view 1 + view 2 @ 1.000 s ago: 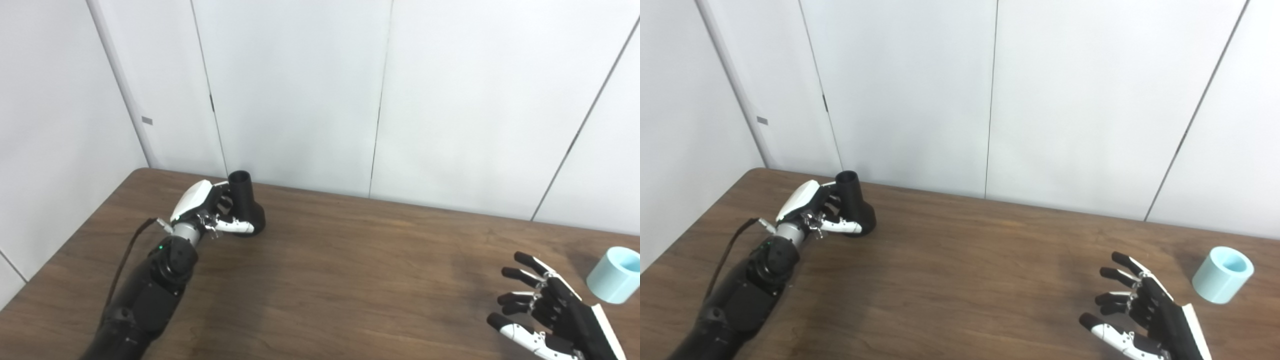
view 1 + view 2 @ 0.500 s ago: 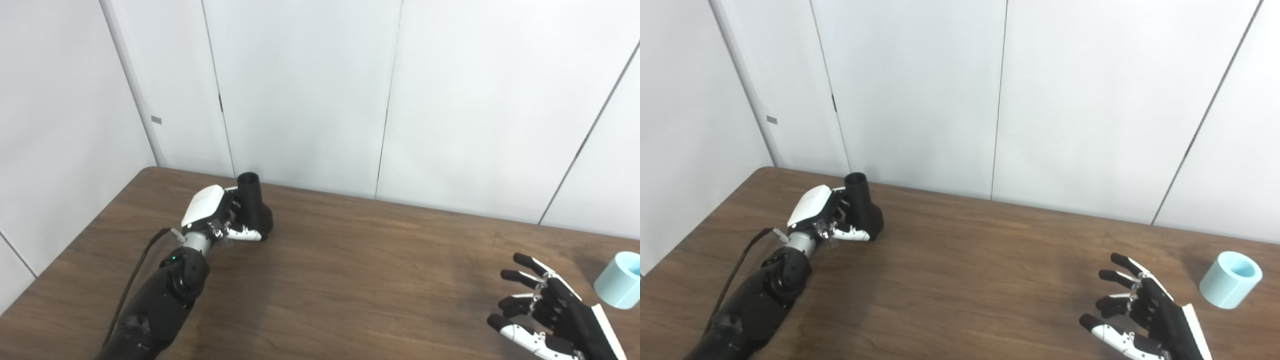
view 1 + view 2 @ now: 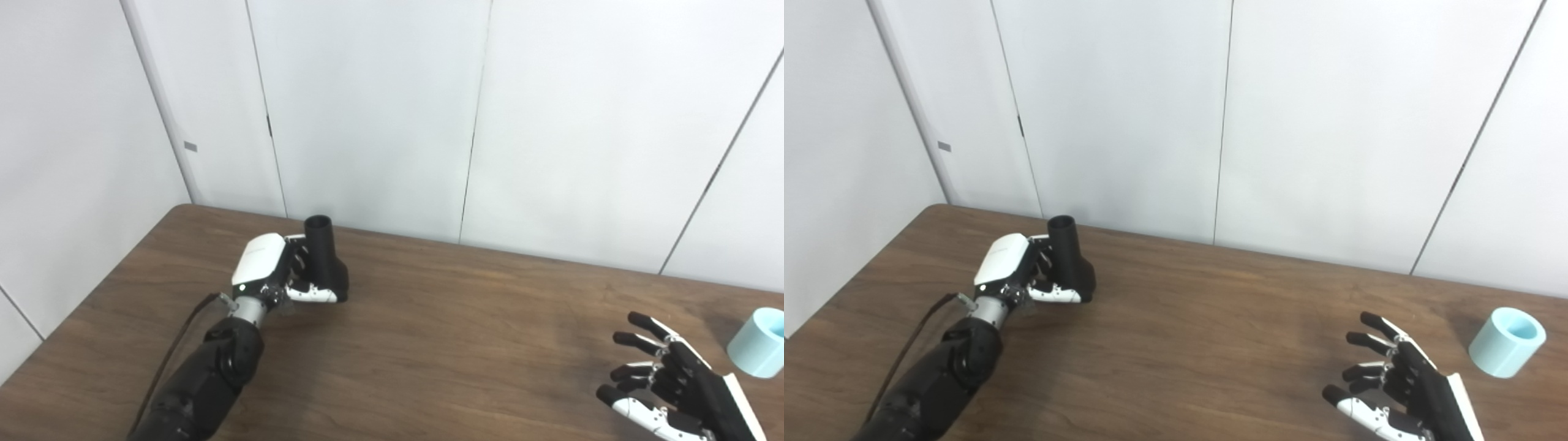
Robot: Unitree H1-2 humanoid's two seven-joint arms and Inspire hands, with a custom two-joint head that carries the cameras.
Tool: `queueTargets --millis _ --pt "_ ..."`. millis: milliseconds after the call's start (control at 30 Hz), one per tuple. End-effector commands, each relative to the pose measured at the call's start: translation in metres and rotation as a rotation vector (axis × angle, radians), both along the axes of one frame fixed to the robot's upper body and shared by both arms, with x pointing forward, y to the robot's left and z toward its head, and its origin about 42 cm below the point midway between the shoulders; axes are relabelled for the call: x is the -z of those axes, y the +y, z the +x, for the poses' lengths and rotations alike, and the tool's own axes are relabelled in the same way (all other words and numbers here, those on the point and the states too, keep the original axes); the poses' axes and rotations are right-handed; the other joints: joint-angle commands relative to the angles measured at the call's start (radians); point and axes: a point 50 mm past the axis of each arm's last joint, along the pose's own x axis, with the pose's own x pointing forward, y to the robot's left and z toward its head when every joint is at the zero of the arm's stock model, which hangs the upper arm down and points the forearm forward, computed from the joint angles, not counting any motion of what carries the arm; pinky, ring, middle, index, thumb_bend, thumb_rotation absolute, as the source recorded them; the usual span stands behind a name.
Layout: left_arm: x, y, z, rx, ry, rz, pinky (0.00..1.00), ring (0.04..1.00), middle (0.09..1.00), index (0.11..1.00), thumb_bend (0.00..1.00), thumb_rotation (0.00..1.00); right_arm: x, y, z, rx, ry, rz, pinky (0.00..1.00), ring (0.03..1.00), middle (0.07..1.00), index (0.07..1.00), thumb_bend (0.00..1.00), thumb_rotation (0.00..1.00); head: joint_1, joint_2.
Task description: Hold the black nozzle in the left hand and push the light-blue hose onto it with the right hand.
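The black nozzle [image 3: 1069, 260] stands upright near the far left of the brown surface [image 3: 1188, 331], narrow open neck up and flared base down, and the left hand [image 3: 1020, 272] has its fingers [image 3: 1056, 296] wrapped round the lower body. It looks like stiff, light plastic, so a firm hold low on the wide part should leave the neck free to receive the hose. The light-blue hose [image 3: 1507, 341] is a short open tube standing on end at the far right, well apart from the nozzle. It too seems light and smooth-walled, probably a little slippery, and best taken across its side wall rather than by the rim. The right hand [image 3: 1402, 386] hovers near it, fingers spread and holding nothing. In the left eye view the hose is cut by the right border, so how close it stands to the surface's right edge cannot be told. The wide stretch of surface between the two hands gives open room for bringing the parts together; a white panelled wall [image 3: 1274, 122] closes the far side.
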Motion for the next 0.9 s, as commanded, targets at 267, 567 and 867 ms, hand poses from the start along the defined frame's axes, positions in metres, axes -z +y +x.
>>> queueTargets --millis 267,567,867 --pt "0.035 -0.015 -0.016 0.06 0.115 0.013 0.37 0.43 0.492 0.492 0.5 0.0 -0.019 0.0 0.002 -0.008 -0.078 -0.009 0.38 0.49 0.722 0.8 0.53 0.0 -0.003 0.005" --pt "0.035 -0.035 -0.023 0.146 0.063 0.017 0.34 0.418 0.487 0.495 0.51 0.0 -0.017 0.001 0.005 -0.003 -0.088 -0.018 0.38 0.499 0.722 0.791 0.53 0.0 -0.072 0.025" --pt "0.041 -0.105 -0.048 0.467 -0.001 0.049 0.36 0.433 0.475 0.498 0.51 0.0 -0.007 0.001 0.01 0.011 -0.104 -0.002 0.42 0.517 0.714 0.787 0.6 0.0 -0.227 0.071"
